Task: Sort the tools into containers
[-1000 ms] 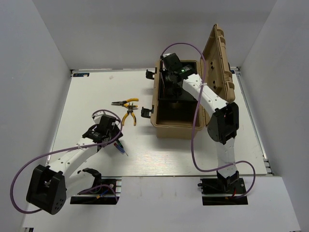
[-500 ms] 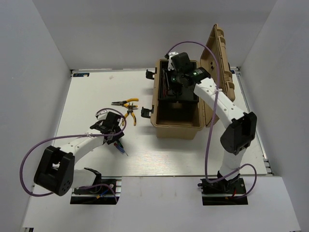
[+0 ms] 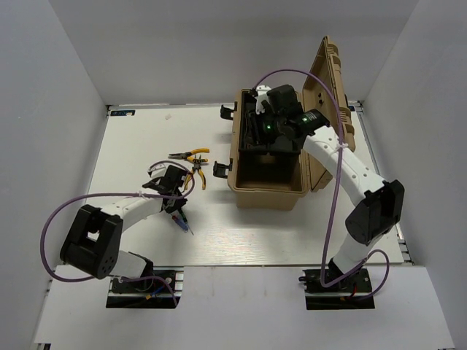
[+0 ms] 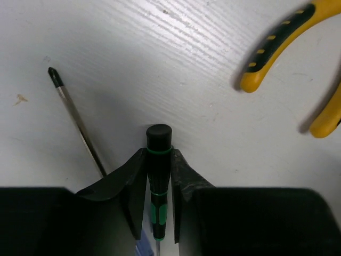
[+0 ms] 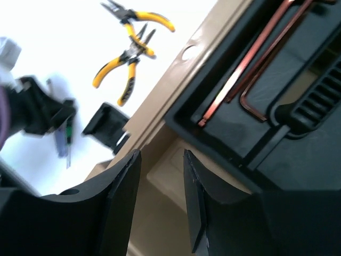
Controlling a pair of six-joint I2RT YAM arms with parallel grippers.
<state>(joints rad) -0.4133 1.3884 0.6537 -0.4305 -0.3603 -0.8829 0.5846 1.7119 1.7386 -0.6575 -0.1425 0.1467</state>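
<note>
"Screwdriver (image 4: 159, 137), black handle with green bands: where is it?"
"Near the yellow pliers (image 4: 277, 48), left gripper (image 4: 159, 160) clamped on its handle. Probably light, stiff and slick; hold mid-handle. Right gripper (image 5: 160, 186) gapes empty over the toolbox (image 5: 176, 90)."

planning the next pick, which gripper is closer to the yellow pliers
Left. The left gripper is right beside the pliers, shut on a screwdriver. The right gripper hangs open over the toolbox, farther away.
</note>
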